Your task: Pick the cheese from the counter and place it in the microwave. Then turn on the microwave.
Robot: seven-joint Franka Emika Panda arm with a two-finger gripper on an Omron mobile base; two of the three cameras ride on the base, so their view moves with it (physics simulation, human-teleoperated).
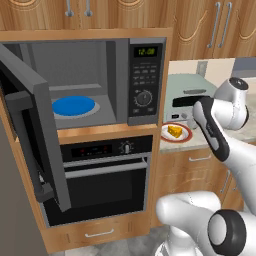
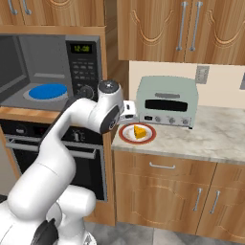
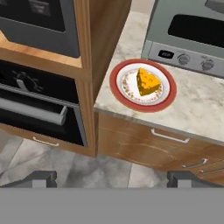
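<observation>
With its jaws spread wide and empty, the gripper (image 3: 112,177) hangs off the counter (image 3: 197,113) edge, the cheese (image 3: 146,82) lying on the red-rimmed plate (image 3: 168,94) toward one o'clock.

A yellow-orange cheese (image 3: 147,82) wedge sits on the beige counter (image 3: 197,109), right of the open microwave (image 1: 90,80).

Marbled stone counter (image 3: 201,109), wooden drawers (image 3: 153,146)
</observation>
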